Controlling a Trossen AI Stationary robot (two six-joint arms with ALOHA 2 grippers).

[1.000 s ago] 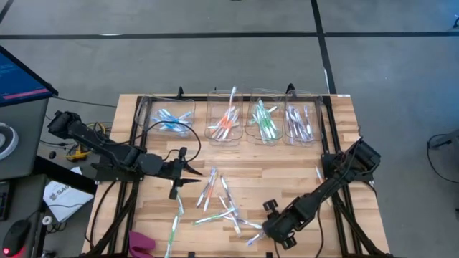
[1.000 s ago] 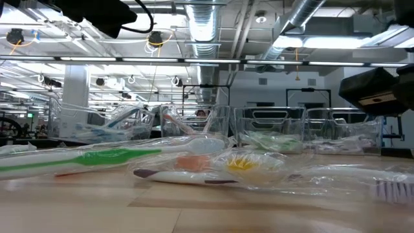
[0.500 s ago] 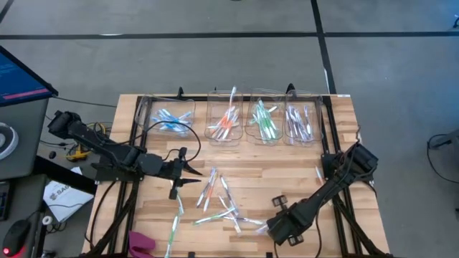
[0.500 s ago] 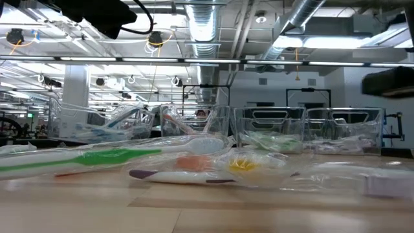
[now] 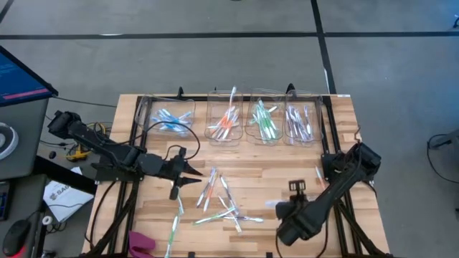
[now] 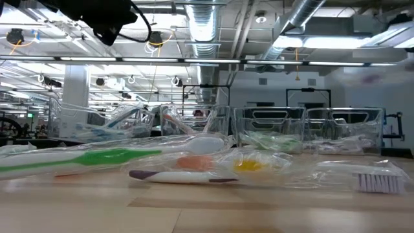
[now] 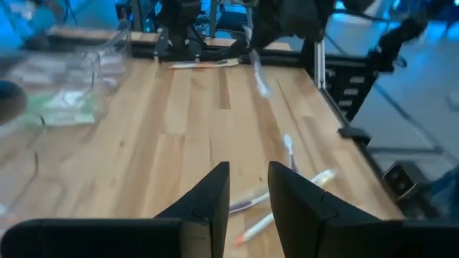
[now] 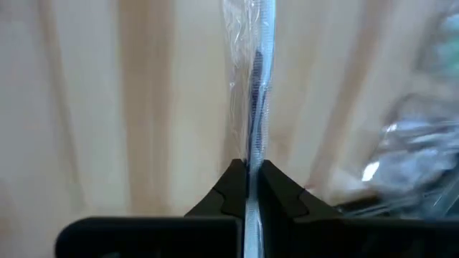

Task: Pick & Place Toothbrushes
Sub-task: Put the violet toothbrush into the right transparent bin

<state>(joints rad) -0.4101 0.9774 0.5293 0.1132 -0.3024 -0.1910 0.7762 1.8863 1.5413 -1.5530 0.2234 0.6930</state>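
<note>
Loose wrapped toothbrushes (image 5: 222,204) lie in a pile on the wooden table, near its front middle. One green toothbrush (image 6: 97,156) and one with white bristles (image 6: 378,183) show close up in the low view. Clear bins (image 5: 226,122) along the far edge hold more, sorted by colour. My right gripper (image 5: 281,209) hangs above the pile's right side, pointing steeply down, shut on a purple-accented toothbrush (image 8: 258,86). This toothbrush also shows far off (image 7: 257,68) in the left wrist view. My left gripper (image 7: 249,193) hovers left of the pile, open, with nothing between its fingers. My right gripper pinches the wrapped toothbrush's slim handle (image 8: 252,154) between its two fingertips (image 8: 276,183). The fingers come steeply from above and cross the brush. The brush is held roughly level, clear of the table, and one end (image 7: 264,89) points left. Which end of the brush the fingers have cannot be told.
Two toothbrushes lie end to end near the front left and another (image 5: 319,174) by the right arm. A pink object (image 5: 140,244) sits at the front left corner. Black frame rails (image 5: 330,136) run along the table's sides.
My right gripper has risen from low over the pile's near right side and moved a little toward the far edge, tipping to point steeply down. It has carried one toothbrush up clear of the table. In the low view it has left the picture. My left gripper has rolled slightly.
</note>
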